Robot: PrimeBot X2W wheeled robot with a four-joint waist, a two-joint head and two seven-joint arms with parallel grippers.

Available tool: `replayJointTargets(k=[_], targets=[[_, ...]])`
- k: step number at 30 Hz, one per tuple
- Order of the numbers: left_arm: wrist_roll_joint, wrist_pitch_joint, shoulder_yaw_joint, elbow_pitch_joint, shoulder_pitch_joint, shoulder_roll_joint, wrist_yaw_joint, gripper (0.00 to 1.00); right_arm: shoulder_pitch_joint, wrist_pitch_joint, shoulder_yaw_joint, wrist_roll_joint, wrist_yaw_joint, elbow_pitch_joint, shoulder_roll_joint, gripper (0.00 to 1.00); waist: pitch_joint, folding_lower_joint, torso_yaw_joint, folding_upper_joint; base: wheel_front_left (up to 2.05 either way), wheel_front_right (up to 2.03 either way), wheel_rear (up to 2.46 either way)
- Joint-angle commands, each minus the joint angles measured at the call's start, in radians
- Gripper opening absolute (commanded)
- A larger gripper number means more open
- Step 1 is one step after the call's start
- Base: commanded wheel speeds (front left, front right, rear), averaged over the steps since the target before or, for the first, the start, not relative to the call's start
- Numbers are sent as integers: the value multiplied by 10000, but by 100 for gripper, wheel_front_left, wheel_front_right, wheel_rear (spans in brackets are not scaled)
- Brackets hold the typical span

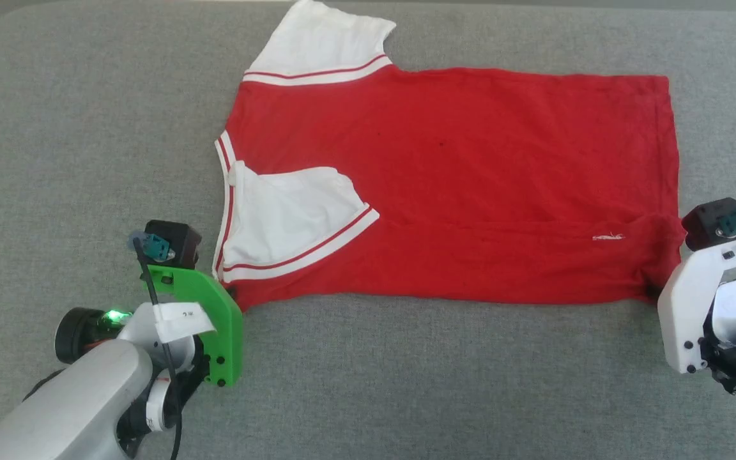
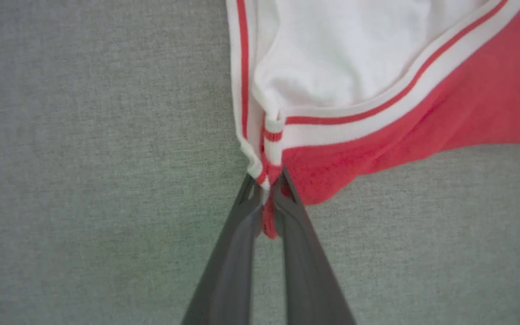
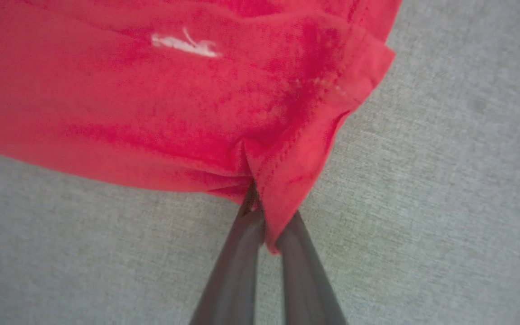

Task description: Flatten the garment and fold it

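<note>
In the head view, the garment (image 1: 457, 191) lies spread on the grey table (image 1: 406, 383), with the collar toward 9 o'clock and the hem toward 3 o'clock. One white sleeve (image 1: 320, 45) lies out flat toward 11 o'clock. The other sleeve (image 1: 291, 217) is turned in over the red body. The left gripper (image 1: 238, 300) sits at 8 o'clock, at the shoulder corner of the near edge. The right gripper (image 1: 657, 294) sits at 4 o'clock, at the hem corner. I think the two corners of one long edge are taken so that this side can be lifted together and stay straight.

In the left wrist view, the two dark fingers (image 2: 242, 234) are clenched on the corner, where the striped trim (image 2: 273, 135) meets the red cloth. A small tongue of fabric is pinched between them, near the middle of the view.

In the right wrist view, the fingers (image 3: 237, 262) are closed on the stitched hem corner, and the cloth bunches at the tips. The small white mark (image 3: 185, 44) lies toward 11 o'clock. Both grips look thin, so the fabric could slip when it is pulled.
</note>
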Motion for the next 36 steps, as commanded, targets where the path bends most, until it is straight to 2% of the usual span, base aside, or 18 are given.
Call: replayJointTargets(k=[1,8,20,26,33,34,35,36], targets=[[-48,-9,8,64,82,33,-43,0,258,94,79,104,-13,300,-52,0,-246,0,-49,0,0,0,0],[-213,11,-75,205,521,329,-192,0,738,429,149,862,-13,-89,-799,0,-1231,0,-163,0,0,0,0],[-486,218,-480,-502,1832,1093,-176,0,2581,1506,-427,1927,-13,-1391,-1329,0,-1931,0,-152,0,0,0,0],[-563,128,-642,-461,2199,968,-118,0,3207,1504,-491,1845,-13,-1542,-1260,0,-1799,0,-133,0,0,0,0],[-442,-180,-770,123,2142,513,-258,0,2928,869,-195,1532,-13,-1138,-1114,0,-1568,0,-168,0,0,0,0],[-418,-230,-776,190,2113,465,-292,24,2860,748,-138,1485,-13,-1088,-1112,41,-1559,0,-172,0,0,0,0],[-376,-311,-777,272,2076,411,-327,100,2779,599,-89,1461,-13,-1014,-1090,100,-1560,0,-176,0,0,0,0],[-339,-383,-775,336,2047,370,-352,100,2713,477,-63,1476,-13,-962,-1053,100,-1571,0,-181,0,0,0,0]])
